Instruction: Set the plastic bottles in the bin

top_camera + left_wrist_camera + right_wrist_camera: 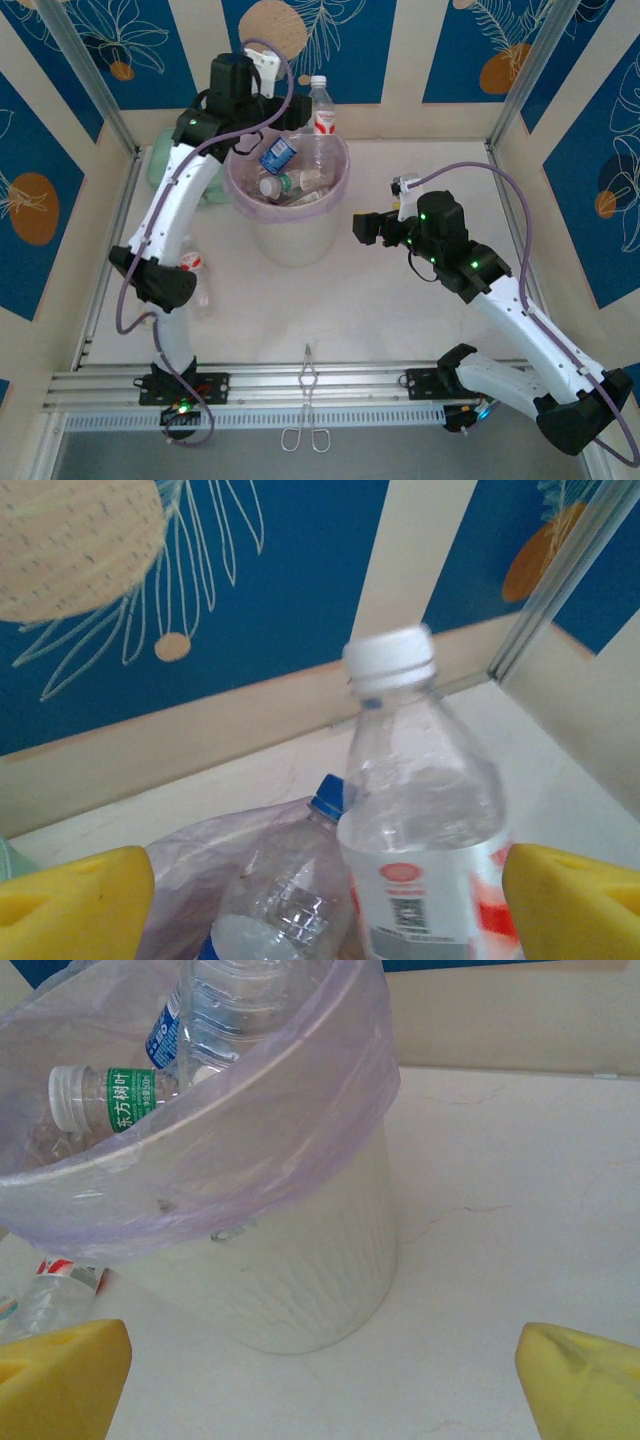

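On my screen several things are hard to read. In the top view the left arm (175, 200) covers most of the mint-green case (150, 165) at the upper left. It also crosses over a red-label bottle (193, 263) lying on the table (400, 320) at the left. Maybe a second clear bottle lies beside it, I cannot tell. The right wrist view cuts this lying bottle off at its lower left edge. Inside the bin (290, 245), at the upper middle, the bottles lie over one another, so I count only three with certainty. They are a tall white-capped bottle (320, 110) standing up above the rim, a blue-label bottle (278, 153) and a green-label bottle (272, 186). Other clear shapes lie under them and I cannot separate them. One pair of metal tongs (308, 400) lies at the bottom middle. The left gripper (325, 905) is over the far side of the bin with its jaws spread wide. In its wrist view the white-capped bottle stands between the yellow fingers (75, 900). It is well apart from the finger at the lower left and just beside the one at the lower right; whether it touches that one I cannot tell. The right gripper (320, 1380) is to the right of the bin, jaws spread fully, holding nothing.
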`<action>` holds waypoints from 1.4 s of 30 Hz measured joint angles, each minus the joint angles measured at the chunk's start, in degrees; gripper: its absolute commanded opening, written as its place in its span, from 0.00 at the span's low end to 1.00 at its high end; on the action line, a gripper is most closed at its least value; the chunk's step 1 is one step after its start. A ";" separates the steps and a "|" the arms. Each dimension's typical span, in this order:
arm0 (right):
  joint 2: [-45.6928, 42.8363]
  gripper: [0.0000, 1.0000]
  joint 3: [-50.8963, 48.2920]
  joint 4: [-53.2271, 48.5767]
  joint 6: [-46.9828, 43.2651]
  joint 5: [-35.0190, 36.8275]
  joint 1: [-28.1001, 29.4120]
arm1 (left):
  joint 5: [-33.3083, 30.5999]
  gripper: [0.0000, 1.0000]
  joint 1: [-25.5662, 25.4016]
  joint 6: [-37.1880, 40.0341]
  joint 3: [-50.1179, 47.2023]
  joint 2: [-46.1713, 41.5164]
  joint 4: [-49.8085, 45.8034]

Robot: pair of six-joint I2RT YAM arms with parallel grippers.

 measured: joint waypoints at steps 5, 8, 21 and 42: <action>0.28 0.99 0.02 0.04 0.04 -0.04 0.09 | 3.19 0.99 -0.02 -0.70 -1.31 2.73 0.22; 1.29 0.99 0.04 0.02 0.04 -0.07 0.37 | 4.76 0.89 -0.39 -1.22 -2.27 2.73 0.52; 3.80 0.99 0.68 -0.42 0.00 -0.04 1.70 | 7.61 0.91 -5.11 -4.22 -13.46 -0.81 7.65; 3.67 0.99 0.74 -1.29 -0.02 0.22 1.95 | 3.63 0.51 -6.47 1.66 2.51 3.32 -1.25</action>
